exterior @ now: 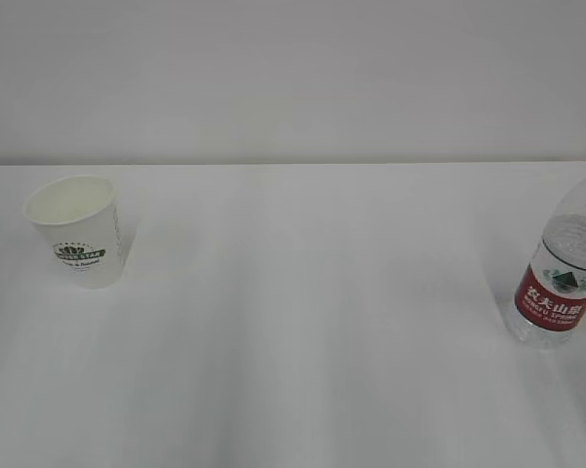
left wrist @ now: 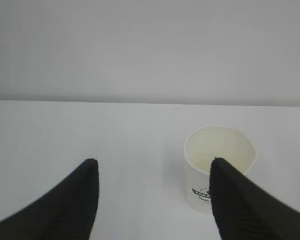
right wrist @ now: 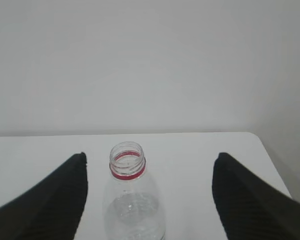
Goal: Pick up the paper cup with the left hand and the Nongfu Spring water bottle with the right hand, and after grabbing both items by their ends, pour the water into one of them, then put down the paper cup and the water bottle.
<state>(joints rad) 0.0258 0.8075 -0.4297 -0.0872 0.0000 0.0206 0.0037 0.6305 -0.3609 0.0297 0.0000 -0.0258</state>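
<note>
The white paper cup (exterior: 77, 229) with a green logo stands upright at the table's left; its inside looks empty. In the left wrist view the paper cup (left wrist: 214, 155) sits ahead and to the right, partly behind the right finger (left wrist: 234, 195). My left gripper (left wrist: 153, 167) is open with nothing between its fingers. The Nongfu Spring water bottle (exterior: 563, 268) stands upright at the right, uncapped, with water (right wrist: 135, 210) inside. My right gripper (right wrist: 149, 162) is open, its fingers apart and still short of the bottle (right wrist: 131, 195), not touching. Neither gripper shows in the exterior view.
The white table (exterior: 302, 312) runs back to a plain pale wall. Its right edge (right wrist: 274, 165) shows in the right wrist view, well to the right of the bottle.
</note>
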